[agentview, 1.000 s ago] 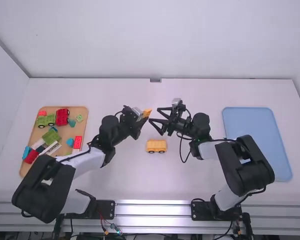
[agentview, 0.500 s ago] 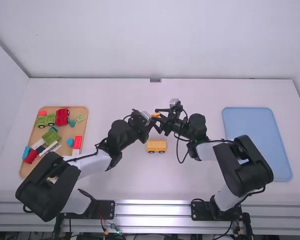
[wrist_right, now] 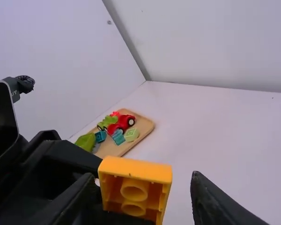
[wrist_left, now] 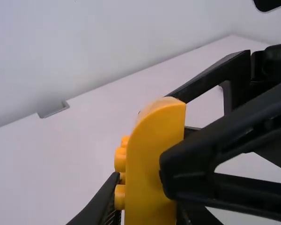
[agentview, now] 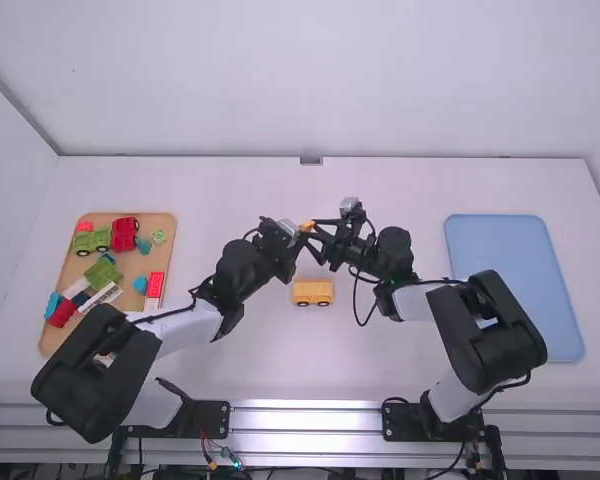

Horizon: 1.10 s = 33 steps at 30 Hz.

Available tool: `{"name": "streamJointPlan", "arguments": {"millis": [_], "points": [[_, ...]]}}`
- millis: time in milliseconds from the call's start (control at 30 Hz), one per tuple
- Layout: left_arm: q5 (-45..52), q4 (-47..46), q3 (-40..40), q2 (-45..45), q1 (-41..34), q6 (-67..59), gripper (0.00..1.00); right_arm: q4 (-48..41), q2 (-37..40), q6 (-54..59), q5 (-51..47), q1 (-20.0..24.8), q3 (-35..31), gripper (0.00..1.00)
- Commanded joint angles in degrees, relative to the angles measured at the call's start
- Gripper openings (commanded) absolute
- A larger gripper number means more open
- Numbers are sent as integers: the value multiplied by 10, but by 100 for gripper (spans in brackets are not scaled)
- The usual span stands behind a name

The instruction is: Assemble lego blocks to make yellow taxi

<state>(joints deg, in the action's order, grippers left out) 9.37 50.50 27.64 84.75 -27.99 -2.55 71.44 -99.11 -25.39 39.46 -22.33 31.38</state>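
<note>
My left gripper [agentview: 296,236] is raised above the middle of the table, shut on a small yellow-orange block [agentview: 307,226]. In the left wrist view the block [wrist_left: 152,164], with a curved top and round studs, stands between the fingertips of that gripper [wrist_left: 147,211]. My right gripper [agentview: 316,232] faces it, open, one finger on each side of the block. In the right wrist view the hollow underside of the block [wrist_right: 136,180] lies inside the right gripper [wrist_right: 143,183], with a gap to one finger. A yellow wheeled body [agentview: 313,292] rests on the table nearer the arm bases.
A wooden tray [agentview: 48,340] with red, green, blue and white pieces lies at the far left, seen also as a tray [wrist_right: 147,129] in the right wrist view. A blue tray [agentview: 515,285] is at the right.
The left gripper has moved right with the block, bringing it between the right gripper's fingers. The right gripper has shifted slightly left. The wheeled body has stayed in place.
</note>
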Motion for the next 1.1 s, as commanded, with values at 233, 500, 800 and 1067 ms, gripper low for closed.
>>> {"name": "streamJointPlan", "arguments": {"millis": [233,500,800,1067], "points": [[2,-5,-2,2,-2,2,2,5,-3,-1,-1,1,-3,54],[11,-5,-2,2,-2,2,2,5,-3,-1,-4,2,-3,47],[22,-5,-2,2,2,2,32,5,-3,2,-3,2,-3,30],[54,-22,-2,-7,8,-6,99,2,-3,49,48,20,9,26]]}}
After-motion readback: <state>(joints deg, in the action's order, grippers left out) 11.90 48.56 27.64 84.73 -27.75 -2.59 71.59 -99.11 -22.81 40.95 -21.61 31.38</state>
